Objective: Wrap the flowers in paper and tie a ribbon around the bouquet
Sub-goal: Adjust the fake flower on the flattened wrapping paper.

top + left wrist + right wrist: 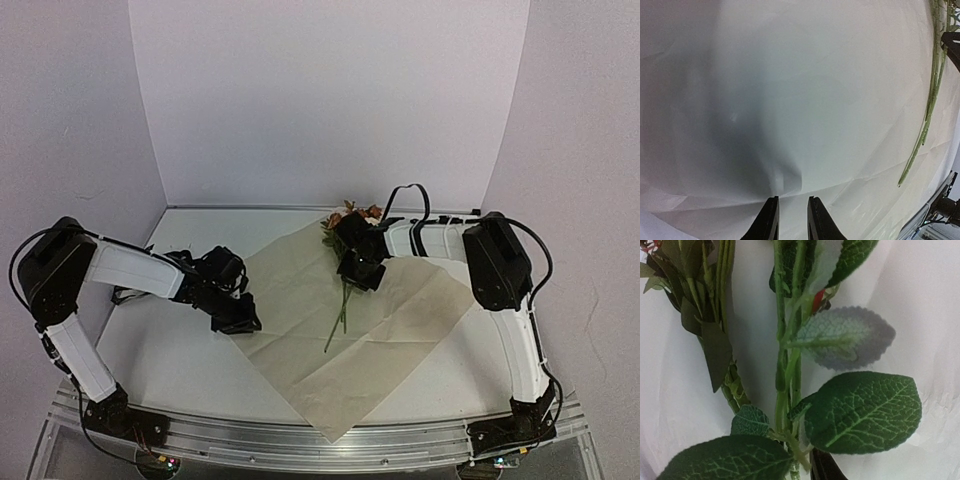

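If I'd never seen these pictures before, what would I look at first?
Probably the big tan paper, spread like a diamond in the middle of the table. Next come the flowers lying on it, with blooms at the far end and thin green stems pointing toward the near edge. The right gripper is over the leafy stems, and the left gripper is at the paper's left edge.

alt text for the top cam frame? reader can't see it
A small bunch of flowers lies on a large sheet of brown paper set cornerwise on a white table, blooms at the far end. The right gripper sits over the stems; the left gripper is at the sheet's left corner.
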You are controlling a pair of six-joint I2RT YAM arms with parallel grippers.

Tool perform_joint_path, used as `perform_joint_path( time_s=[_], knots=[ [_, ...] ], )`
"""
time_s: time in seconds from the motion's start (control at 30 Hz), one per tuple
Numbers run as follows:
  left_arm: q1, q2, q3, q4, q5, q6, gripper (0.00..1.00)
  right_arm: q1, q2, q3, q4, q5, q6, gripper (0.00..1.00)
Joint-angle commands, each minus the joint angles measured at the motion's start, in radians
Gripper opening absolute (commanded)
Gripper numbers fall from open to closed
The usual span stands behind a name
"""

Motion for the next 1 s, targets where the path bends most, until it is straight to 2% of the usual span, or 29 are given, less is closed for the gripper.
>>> perform_joint_path(
  time_s=[0.0,0.17,0.43,0.97],
  knots=[
    [0.005,-0.080,-0.034,-0.022,-0.018,-0.011,0.22,0.011,0.003,0.005,-0.030,-0.013,0.044,0.21],
    [0.005,-0.117,-0.075,-0.022,-0.023,-0.023,0.22,0.017,0.004,0.006,-0.031,-0.015,0.059,0.18],
    [0.005,-0.142,-0.103,-0.019,-0.038,-0.030,0.23,0.026,-0.040,-0.043,-0.028,0.020,0.040,0.00],
    [0.014,-0.107,-0.104,-0.014,-0.040,-0.037,0.22,0.028,-0.204,-0.058,-0.022,0.037,-0.085,0.00]
  ],
)
